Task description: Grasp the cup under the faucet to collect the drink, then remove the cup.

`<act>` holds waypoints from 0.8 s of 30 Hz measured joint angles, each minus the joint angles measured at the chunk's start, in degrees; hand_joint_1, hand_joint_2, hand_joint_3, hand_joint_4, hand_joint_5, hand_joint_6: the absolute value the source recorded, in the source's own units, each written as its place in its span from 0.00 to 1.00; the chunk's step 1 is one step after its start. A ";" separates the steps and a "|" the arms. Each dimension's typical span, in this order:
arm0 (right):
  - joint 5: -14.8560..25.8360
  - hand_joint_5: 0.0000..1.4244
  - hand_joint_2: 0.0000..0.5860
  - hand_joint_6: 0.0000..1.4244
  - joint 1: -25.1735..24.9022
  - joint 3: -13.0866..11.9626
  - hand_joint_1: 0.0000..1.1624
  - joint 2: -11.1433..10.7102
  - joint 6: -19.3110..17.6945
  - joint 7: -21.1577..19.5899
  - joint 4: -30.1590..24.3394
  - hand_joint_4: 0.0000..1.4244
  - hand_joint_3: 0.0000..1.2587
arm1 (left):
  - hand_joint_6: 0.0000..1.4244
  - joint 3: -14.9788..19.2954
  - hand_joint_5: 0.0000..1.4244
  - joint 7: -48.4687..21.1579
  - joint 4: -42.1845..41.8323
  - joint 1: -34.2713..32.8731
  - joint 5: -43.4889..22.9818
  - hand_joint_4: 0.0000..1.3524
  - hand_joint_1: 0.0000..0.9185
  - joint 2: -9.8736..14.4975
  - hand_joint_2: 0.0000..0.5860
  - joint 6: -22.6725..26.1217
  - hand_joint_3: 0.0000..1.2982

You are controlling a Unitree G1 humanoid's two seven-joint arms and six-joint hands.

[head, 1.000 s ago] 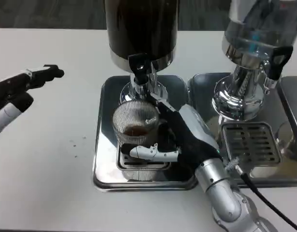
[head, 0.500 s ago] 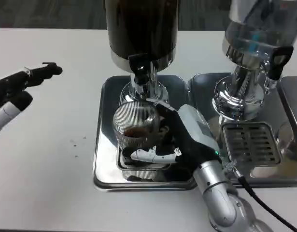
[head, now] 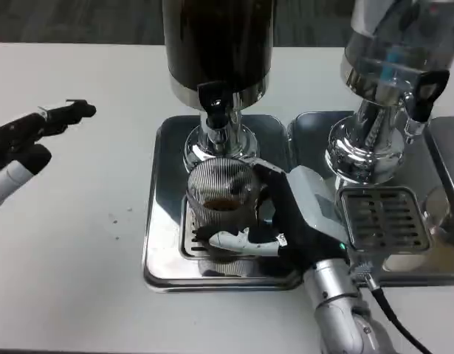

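Note:
A ribbed clear cup [head: 221, 193] with a little dark drink in its bottom stands on the drip grate just below the black faucet [head: 215, 103] of the dark drink dispenser [head: 218, 44]. My right hand [head: 289, 214] wraps around the cup from the right, thumb across its front near the base and fingers behind it. My left hand [head: 27, 136] hovers over the bare table at the far left, away from the tray, fingers extended and holding nothing.
The cup's steel tray [head: 162, 221] sits mid-table. A second dispenser [head: 389, 88] with clear liquid and its own tray and grate [head: 382, 214] stands at the right, close beside my right forearm. A black cable [head: 404, 324] trails from the wrist.
The cup and my right hand have shifted a little to the right. The left hand has barely moved.

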 measured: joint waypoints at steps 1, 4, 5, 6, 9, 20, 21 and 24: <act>0.00 0.57 0.24 0.87 0.24 -0.04 0.69 -0.08 -0.02 -0.21 -0.28 0.40 0.34 | 0.09 -0.01 0.09 0.00 0.00 0.00 0.00 0.09 0.00 0.00 0.22 0.00 0.19; -0.01 0.58 0.23 0.87 0.69 -0.09 0.69 -0.28 -0.03 -0.29 -0.74 0.40 0.35 | 0.09 -0.07 0.09 0.00 0.00 0.00 0.00 0.09 0.00 0.00 0.22 -0.01 0.19; -0.01 0.58 0.23 0.88 0.86 -0.11 0.69 -0.33 -0.03 -0.29 -0.94 0.40 0.35 | 0.09 -0.10 0.09 0.01 0.00 0.00 0.01 0.09 0.00 0.00 0.22 -0.01 0.19; -0.02 0.58 0.23 0.88 1.01 -0.13 0.69 -0.37 -0.03 -0.30 -1.12 0.40 0.35 | 0.09 -0.12 0.09 0.02 0.00 0.00 0.02 0.09 0.00 0.00 0.22 -0.02 0.19; -0.03 0.58 0.24 0.88 1.39 -0.18 0.68 -0.48 -0.04 -0.58 -1.41 0.41 0.36 | 0.09 -0.19 0.09 0.03 0.00 0.00 0.04 0.09 0.00 0.00 0.22 -0.04 0.19; -0.07 0.59 0.25 0.88 3.37 -0.70 0.68 -1.73 -0.28 -1.86 -3.44 0.42 0.37 | 0.09 -0.42 0.09 0.03 0.00 -0.04 0.11 0.09 0.00 -0.01 0.23 -0.11 0.18; -0.04 0.59 0.25 0.88 3.71 -0.82 0.68 -1.86 -0.28 -1.86 -3.82 0.43 0.37 | 0.09 -0.52 0.09 0.03 0.00 -0.06 0.14 0.09 0.00 -0.02 0.23 -0.12 0.18; -0.03 0.59 0.28 0.88 4.61 -1.07 0.68 -2.18 -0.27 -1.86 -5.25 0.43 0.38 | 0.09 -0.71 0.09 0.03 0.01 -0.09 0.18 0.09 0.00 -0.04 0.23 -0.12 0.18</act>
